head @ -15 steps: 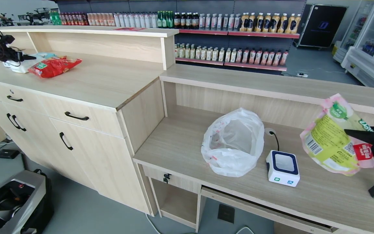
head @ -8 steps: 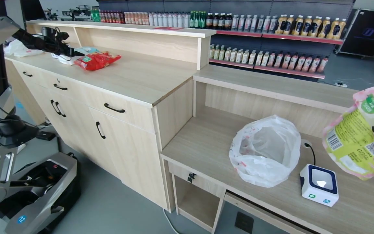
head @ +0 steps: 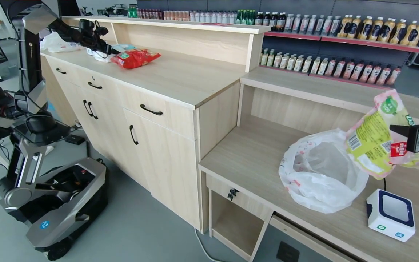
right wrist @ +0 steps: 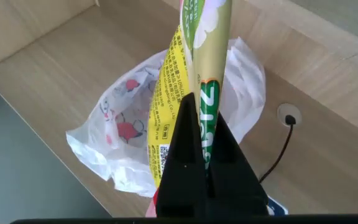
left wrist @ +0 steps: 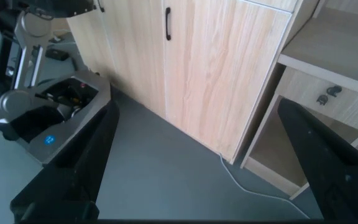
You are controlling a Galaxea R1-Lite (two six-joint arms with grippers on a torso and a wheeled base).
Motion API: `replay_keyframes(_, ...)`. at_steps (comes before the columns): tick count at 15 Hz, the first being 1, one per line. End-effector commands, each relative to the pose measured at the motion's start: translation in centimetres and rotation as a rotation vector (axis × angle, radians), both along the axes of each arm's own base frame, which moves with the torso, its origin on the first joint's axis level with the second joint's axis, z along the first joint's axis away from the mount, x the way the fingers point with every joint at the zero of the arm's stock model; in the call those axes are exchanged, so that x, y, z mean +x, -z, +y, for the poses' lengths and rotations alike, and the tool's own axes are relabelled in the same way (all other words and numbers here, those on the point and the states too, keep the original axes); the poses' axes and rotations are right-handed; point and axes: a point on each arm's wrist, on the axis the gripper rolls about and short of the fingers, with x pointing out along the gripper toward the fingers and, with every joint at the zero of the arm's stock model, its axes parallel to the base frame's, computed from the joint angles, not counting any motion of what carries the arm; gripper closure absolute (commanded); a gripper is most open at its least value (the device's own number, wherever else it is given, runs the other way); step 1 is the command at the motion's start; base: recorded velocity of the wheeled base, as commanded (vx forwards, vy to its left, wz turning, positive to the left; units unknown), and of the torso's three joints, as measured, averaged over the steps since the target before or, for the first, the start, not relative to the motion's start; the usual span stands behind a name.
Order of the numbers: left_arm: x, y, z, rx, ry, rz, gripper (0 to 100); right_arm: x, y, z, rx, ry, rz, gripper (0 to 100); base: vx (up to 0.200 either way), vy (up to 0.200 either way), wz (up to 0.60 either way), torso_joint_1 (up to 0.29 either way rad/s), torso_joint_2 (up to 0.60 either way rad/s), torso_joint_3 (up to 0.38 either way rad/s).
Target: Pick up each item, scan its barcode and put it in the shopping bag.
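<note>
Above the bag [head: 322,178] near the table's [head: 253,156] front edge, our right fingers [head: 402,130] clamp the pouch [head: 371,136] by its edge seam; our left fingers [left wrist: 86,155] hang spread and empty. We judge it light, crinkly and slick, best pinched at that flat seam.

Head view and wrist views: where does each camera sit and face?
Head view: on the head, facing forward-down at shopping bag and scanner; right gripper holds snack packet.
Left wrist view: on left wrist, facing floor and cabinet; open left gripper.
Right wrist view: on right wrist, facing packet, bag beyond; own gripper.
Shared by head and right wrist: bag, packet.
</note>
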Motion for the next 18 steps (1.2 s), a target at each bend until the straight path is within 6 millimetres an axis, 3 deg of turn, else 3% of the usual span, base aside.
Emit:
replay_keyframes(1,0.0,0.0,0.0,-0.001,-0.001,0.000,0,3.0,3.4,0.0,0.032,-0.030,0.100,100,0.000,0.000,0.00,-0.163,0.36,0.198)
replay_keyframes(4,0.0,0.0,0.0,-0.001,-0.001,0.000,0,3.7,4.3,1.2,0.043,-0.073,0.130,100,0.000,0.000,0.00,-0.024,0.07,0.042)
replay_keyframes(10,0.0,0.0,0.0,-0.001,-0.001,0.000,0,6.9,5.5,2.8,0.069,-0.129,0.067,100,0.000,0.000,0.00,0.000,0.00,0.000)
replay_keyframes(18,0.0,0.0,0.0,-0.001,-0.001,0.000,0,9.4,10.0,3.1,0.074,-0.150,0.142,100,0.000,0.000,0.00,0.000,0.00,0.000)
